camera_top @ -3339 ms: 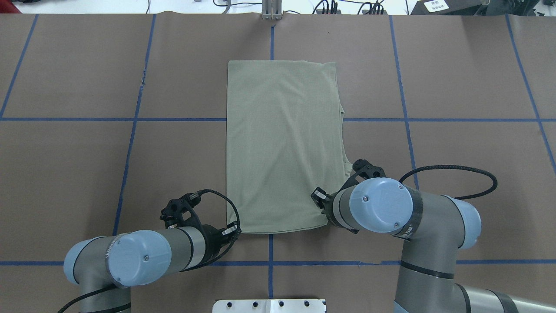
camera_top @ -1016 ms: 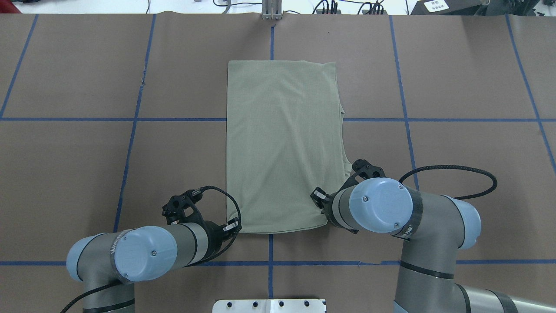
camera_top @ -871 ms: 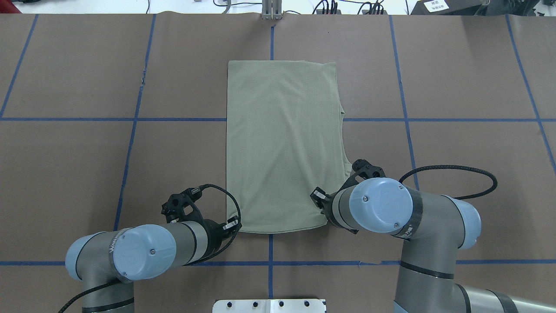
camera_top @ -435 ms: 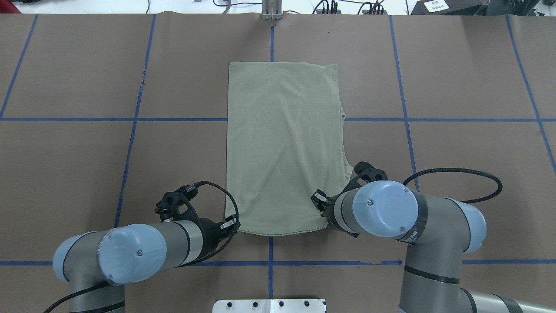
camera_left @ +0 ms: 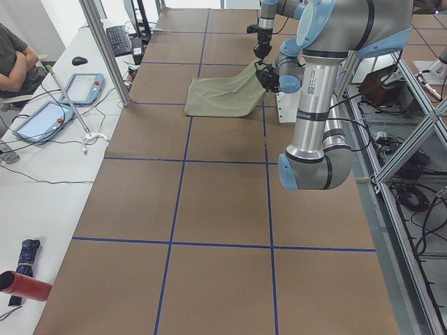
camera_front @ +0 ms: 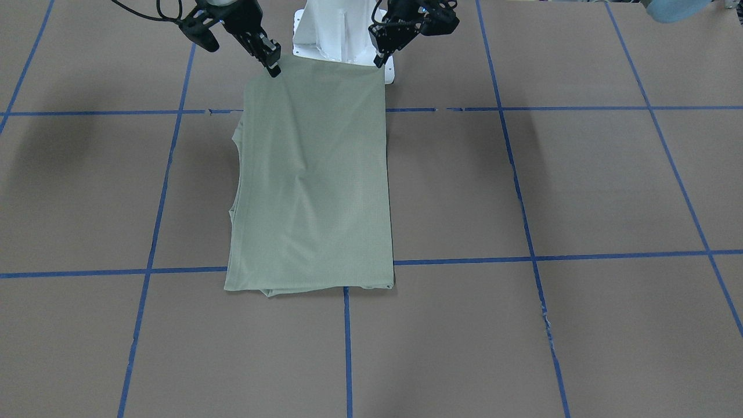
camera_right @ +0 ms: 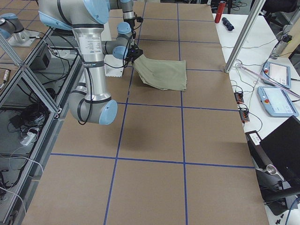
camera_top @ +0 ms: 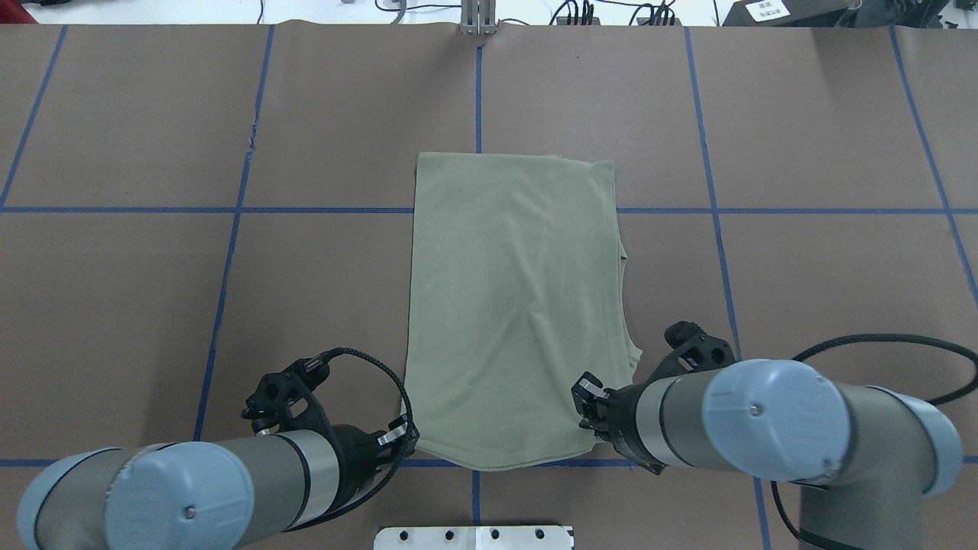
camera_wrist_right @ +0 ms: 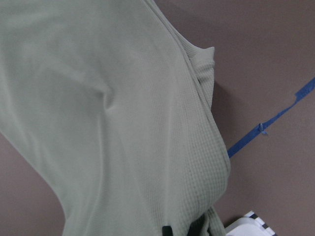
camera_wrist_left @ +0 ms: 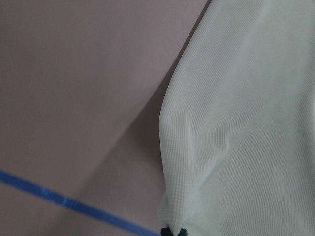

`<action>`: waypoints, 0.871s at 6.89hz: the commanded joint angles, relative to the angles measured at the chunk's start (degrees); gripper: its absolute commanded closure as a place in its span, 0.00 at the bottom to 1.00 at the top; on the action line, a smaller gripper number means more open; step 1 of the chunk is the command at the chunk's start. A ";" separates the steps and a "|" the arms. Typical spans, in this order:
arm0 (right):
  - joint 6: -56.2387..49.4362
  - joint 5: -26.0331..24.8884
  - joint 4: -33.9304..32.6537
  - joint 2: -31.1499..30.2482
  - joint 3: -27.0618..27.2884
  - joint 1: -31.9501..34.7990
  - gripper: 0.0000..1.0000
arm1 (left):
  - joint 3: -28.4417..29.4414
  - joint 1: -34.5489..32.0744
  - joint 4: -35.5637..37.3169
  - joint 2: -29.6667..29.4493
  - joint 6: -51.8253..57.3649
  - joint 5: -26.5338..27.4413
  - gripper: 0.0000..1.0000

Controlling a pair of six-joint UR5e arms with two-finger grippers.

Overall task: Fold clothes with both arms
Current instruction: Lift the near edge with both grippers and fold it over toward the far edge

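The green shirt [camera_top: 516, 305] lies folded into a long rectangle on the brown table, sleeves tucked under, with a fold bulging out along its right side. Its near edge is lifted off the table, as the front-facing view shows on the shirt [camera_front: 313, 186]. My left gripper [camera_top: 405, 437] is shut on the near left corner, and my right gripper [camera_top: 590, 399] is shut on the near right corner. In the front-facing view the left gripper [camera_front: 380, 58] is on the right and the right gripper [camera_front: 273, 67] is on the left. Both wrist views show cloth [camera_wrist_left: 246, 123] [camera_wrist_right: 98, 123] and bare table.
The white pedestal base [camera_top: 474, 537] stands just behind the shirt's near edge. Blue tape lines [camera_top: 229, 210] divide the table into squares. A side table [camera_left: 63, 105] with tablets, where a person [camera_left: 14, 56] sits, runs along the far side.
Both arms have drawn back toward the base with the near corners held, dragging the shirt toward the robot. Its far edge has slid well toward me.
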 commanded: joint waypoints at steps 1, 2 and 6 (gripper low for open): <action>-0.36 1.97 -0.16 0.73 -1.19 6.32 1.00 | 2.89 -6.41 1.46 -7.11 4.97 -0.07 1.00; -2.37 2.68 -0.16 4.91 -6.35 9.57 1.00 | 6.93 -10.73 1.03 -9.51 9.28 -0.16 1.00; -12.56 5.06 0.46 16.18 -27.53 18.74 1.00 | 28.80 -21.48 -14.41 -14.35 19.86 -0.16 1.00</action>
